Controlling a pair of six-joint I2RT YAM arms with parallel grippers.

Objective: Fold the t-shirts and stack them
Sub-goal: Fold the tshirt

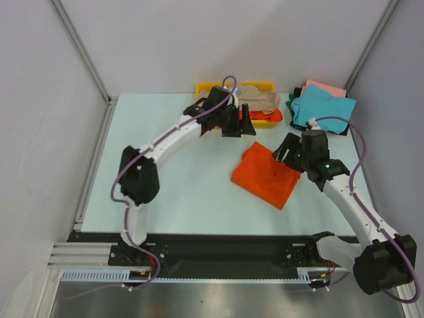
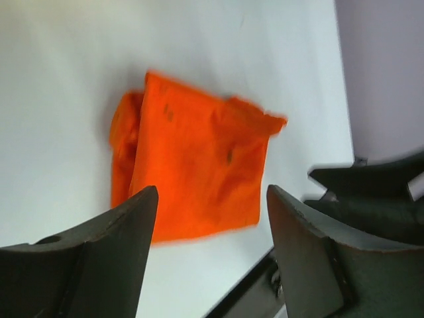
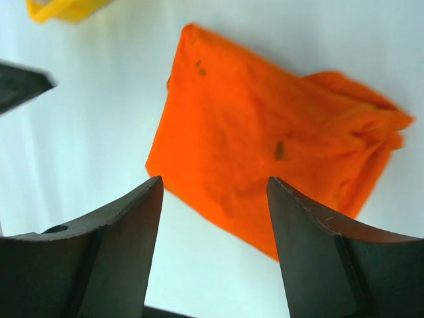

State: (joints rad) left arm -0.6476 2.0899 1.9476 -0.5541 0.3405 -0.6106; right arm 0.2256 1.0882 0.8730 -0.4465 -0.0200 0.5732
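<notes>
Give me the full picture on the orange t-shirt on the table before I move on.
The orange t-shirt is bright, soft cloth, folded into a rough rectangle and lying flat on the pale table, skewed to its edges. One end is bunched into thicker folds; a few small dark specks mark its top. It lies apart from the yellow tray and the pile of other shirts. The left gripper and right gripper are open nearby; neither touches it.
</notes>
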